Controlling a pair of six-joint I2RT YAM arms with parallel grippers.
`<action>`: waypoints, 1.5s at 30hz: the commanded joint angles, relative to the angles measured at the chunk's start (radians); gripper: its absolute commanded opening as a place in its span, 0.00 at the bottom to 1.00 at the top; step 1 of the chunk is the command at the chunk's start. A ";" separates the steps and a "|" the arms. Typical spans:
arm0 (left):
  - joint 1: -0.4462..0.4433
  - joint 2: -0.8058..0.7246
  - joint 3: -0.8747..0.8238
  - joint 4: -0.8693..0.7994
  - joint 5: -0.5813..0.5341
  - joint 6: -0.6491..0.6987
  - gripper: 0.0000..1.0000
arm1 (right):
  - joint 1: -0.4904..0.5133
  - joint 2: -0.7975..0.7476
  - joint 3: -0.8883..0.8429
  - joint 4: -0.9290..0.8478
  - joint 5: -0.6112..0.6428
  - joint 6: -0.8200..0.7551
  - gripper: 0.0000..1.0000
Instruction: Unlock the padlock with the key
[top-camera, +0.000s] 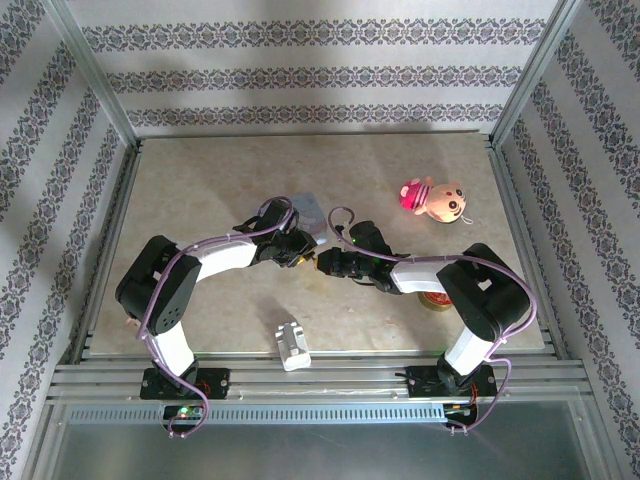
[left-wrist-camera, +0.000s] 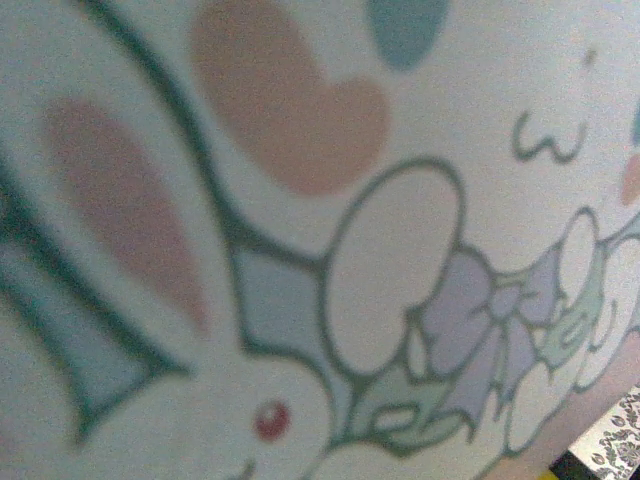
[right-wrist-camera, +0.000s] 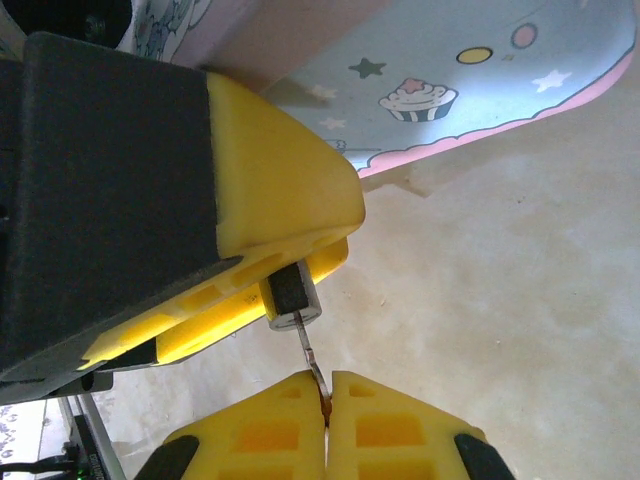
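Blue tin (right-wrist-camera: 480, 90): behind both grippers, beyond the padlock (right-wrist-camera: 290, 293).
Right gripper (right-wrist-camera: 325, 398): pinching key (right-wrist-camera: 306, 350).
Left gripper (right-wrist-camera: 320, 250): clamping padlock, key tip touching it.

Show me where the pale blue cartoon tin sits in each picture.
Top external: tin at the centre of the table, just behind the left gripper.
Left wrist: tin very close, its bunny print blurred.
Right wrist: tin along the top, cupcake and stars.
Shared landmark (top, right wrist): the left gripper, holding the padlock by the tin.
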 joint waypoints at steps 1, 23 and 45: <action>-0.013 0.022 -0.032 -0.194 0.171 -0.089 0.02 | -0.038 0.010 0.035 0.063 0.073 0.018 0.00; -0.015 0.039 -0.049 -0.130 0.221 -0.076 0.15 | -0.007 0.079 0.068 0.174 0.129 0.093 0.00; 0.002 -0.108 -0.173 0.082 0.055 0.028 0.70 | 0.017 0.146 0.009 0.328 0.188 0.195 0.00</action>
